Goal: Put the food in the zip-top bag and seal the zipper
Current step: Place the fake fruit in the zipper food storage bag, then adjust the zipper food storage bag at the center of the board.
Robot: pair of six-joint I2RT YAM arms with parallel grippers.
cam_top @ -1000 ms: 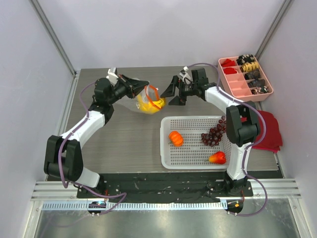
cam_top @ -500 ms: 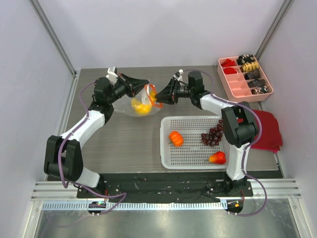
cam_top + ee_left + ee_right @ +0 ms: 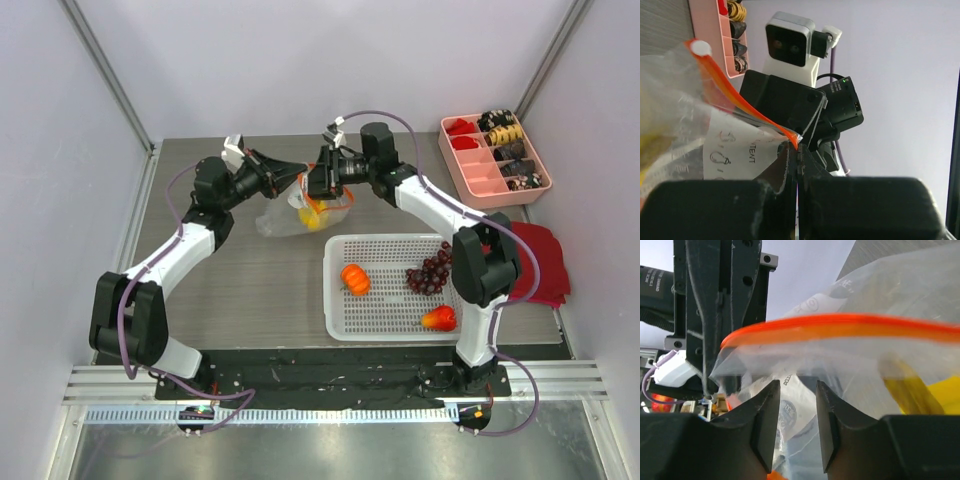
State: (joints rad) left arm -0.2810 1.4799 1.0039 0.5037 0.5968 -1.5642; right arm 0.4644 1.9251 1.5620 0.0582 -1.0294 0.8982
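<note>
Above the flat black base plate [image 3: 330, 372], the left arm [image 3: 178, 248] and right arm [image 3: 437, 205] are built alike, with glossy white link shells between bulky black joint housings and a thin purple cable [image 3: 125, 320] looping alongside each. The right gripper [image 3: 796, 386] has matte black fingers [image 3: 765, 422]. Its wrist carries a boxy white-grey two-lens camera [image 3: 790, 45] and a black module with a small green light [image 3: 844, 80].

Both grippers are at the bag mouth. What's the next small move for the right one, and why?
Probably close the right gripper on the free lip of the zip-top bag, below the zipper. Its fingers stand apart with clear film seemingly in the gap; the left gripper is shut on the zipper's end. Only the banana is inside; pumpkin, grapes and red fruit lie in the basket.
</note>
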